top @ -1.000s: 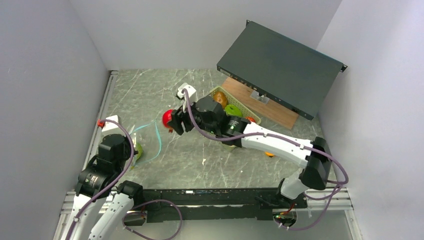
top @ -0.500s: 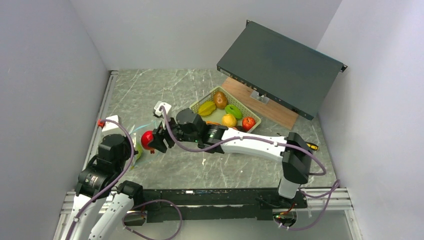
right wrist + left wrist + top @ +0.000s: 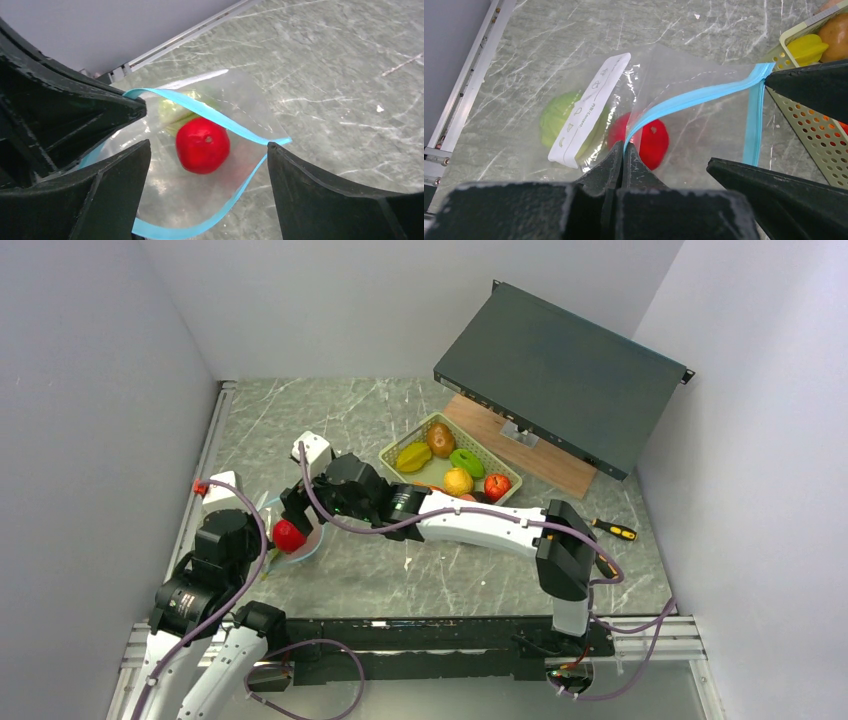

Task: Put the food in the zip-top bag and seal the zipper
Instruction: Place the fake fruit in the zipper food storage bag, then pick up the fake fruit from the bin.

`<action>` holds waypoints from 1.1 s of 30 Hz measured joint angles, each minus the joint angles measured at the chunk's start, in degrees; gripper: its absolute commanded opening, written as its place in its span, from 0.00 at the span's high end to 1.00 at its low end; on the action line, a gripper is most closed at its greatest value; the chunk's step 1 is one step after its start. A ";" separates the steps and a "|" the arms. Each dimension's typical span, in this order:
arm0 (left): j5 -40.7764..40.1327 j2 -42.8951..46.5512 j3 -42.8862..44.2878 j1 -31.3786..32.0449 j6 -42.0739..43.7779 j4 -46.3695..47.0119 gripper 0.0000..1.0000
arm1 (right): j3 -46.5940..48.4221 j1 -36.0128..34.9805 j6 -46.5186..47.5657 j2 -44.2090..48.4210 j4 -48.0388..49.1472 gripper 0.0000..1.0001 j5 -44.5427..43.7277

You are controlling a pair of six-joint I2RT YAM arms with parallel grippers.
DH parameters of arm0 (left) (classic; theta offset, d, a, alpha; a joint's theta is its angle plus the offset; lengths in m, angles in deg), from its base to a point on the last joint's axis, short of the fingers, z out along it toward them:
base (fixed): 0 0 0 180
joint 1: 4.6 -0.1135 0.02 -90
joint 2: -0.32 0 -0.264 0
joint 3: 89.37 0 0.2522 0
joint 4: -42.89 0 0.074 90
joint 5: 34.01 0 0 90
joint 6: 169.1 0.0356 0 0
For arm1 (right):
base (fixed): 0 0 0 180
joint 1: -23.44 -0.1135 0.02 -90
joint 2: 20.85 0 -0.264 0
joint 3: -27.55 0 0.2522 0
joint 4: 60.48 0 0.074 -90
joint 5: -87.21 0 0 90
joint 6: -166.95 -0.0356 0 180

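Note:
The clear zip-top bag (image 3: 235,112) lies at the table's left with its mouth held wide. My left gripper (image 3: 624,146) is shut on the teal-blue zipper (image 3: 694,97) and lifts one lip of it. Inside the bag lie a red round food piece (image 3: 202,145) and a pale green one (image 3: 556,122). My right gripper (image 3: 207,148) hangs open over the mouth, its fingers well apart and one touching the zipper's edge. In the top view the red piece (image 3: 289,536) sits just below the right gripper (image 3: 297,510) and beside the left gripper (image 3: 268,540).
A pale green basket (image 3: 395,447) behind the right arm holds a yellow star fruit (image 3: 412,455), a brown piece (image 3: 440,438), a green one (image 3: 466,461), a yellow one (image 3: 458,481) and a red one (image 3: 497,486). A black case (image 3: 560,375) leans over a wooden board (image 3: 545,472). A screwdriver (image 3: 612,530) lies right.
My right gripper carried the red piece leftward to the bag's mouth, then opened. The red piece now lies inside the bag. The left gripper kept its hold.

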 measured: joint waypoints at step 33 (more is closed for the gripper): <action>0.57 -0.17 0.00 0.00 0.42 0.04 1.00 | -16.92 24.15 -18.91 13.38 -15.06 0.17 -18.62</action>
